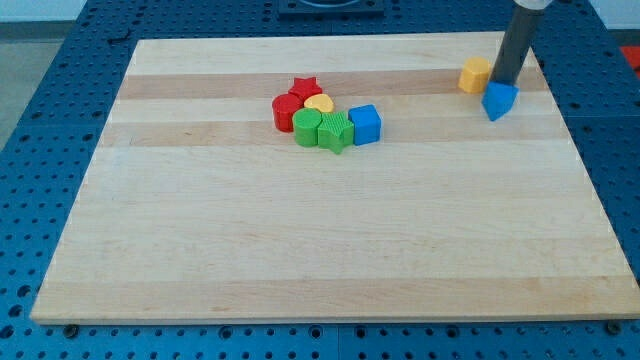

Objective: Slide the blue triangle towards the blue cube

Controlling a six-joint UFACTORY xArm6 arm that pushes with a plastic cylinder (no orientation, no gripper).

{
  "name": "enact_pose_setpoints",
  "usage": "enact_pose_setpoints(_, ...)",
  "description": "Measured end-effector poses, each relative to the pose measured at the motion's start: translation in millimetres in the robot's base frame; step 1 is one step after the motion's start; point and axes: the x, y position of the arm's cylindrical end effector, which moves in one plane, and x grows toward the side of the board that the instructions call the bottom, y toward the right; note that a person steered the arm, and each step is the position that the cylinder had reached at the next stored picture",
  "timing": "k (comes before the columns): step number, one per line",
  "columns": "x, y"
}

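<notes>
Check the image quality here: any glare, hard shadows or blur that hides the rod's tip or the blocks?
Camera view: even, soft light, no glare on the board; shadows under the blocks are faint; focus is sharp enough to outline the blue triangle and blue cube; my tip meets the triangle's top edge, so its very end is hard to separate; the rod's top is cropped.

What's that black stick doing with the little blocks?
The dark rod is a robot arm's pusher. My tip sits just behind the small blue triangle block near the view's top right of the wooden board, with a yellow block beside it. The blue cube waits further to the view's left, on the right edge of a cluster of red, yellow and green blocks. The triangle is still far from the cube.
</notes>
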Motion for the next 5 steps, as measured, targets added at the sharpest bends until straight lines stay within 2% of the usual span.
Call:
enact_pose_setpoints(3,19.0,66.0)
enact_pose_setpoints(4,30.1,50.6)
enact_pose_setpoints(5,30.1,9.9)
